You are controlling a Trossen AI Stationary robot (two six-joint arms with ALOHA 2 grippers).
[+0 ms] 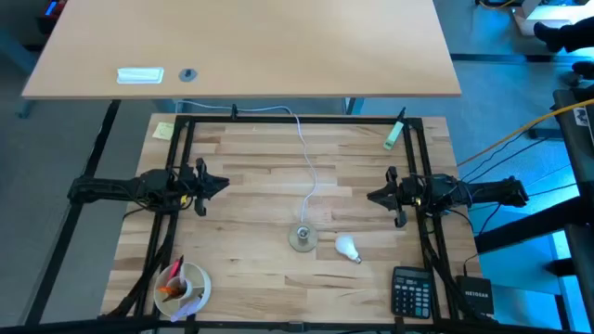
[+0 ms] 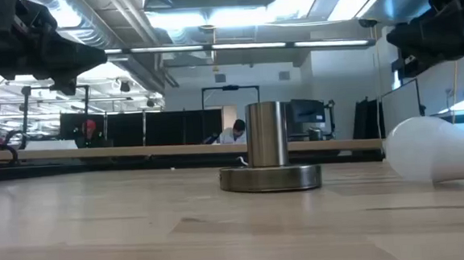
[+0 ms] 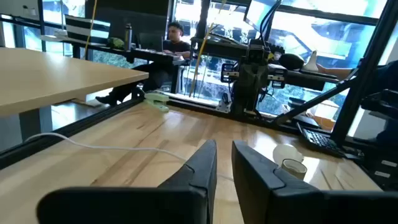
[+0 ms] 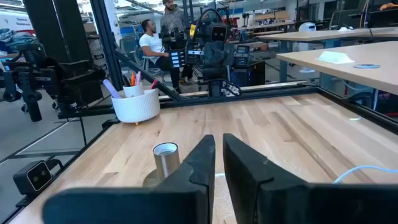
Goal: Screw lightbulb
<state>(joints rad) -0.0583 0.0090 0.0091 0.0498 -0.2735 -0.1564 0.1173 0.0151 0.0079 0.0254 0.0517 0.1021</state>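
Observation:
The small white lightbulb (image 1: 347, 247) lies on its side on the wooden table, just right of the round grey metal socket (image 1: 303, 238), which stands on its disc base. The bulb's silvery base points toward the near right. In the low view the socket (image 2: 268, 156) is at the middle and the bulb (image 2: 435, 154) at the right. My left gripper (image 1: 223, 183) hovers at the table's left and my right gripper (image 1: 371, 196) at its right, both above the table and pointing toward the middle. Both are shut and empty, as the left wrist view (image 3: 224, 146) and the right wrist view (image 4: 219, 138) show.
A white cord (image 1: 306, 153) runs from the socket to the far edge. A white cup with pens (image 1: 184, 286) stands near left and a calculator (image 1: 412, 292) near right. A green marker (image 1: 394, 133) lies far right. A dark frame (image 1: 297, 119) borders the table.

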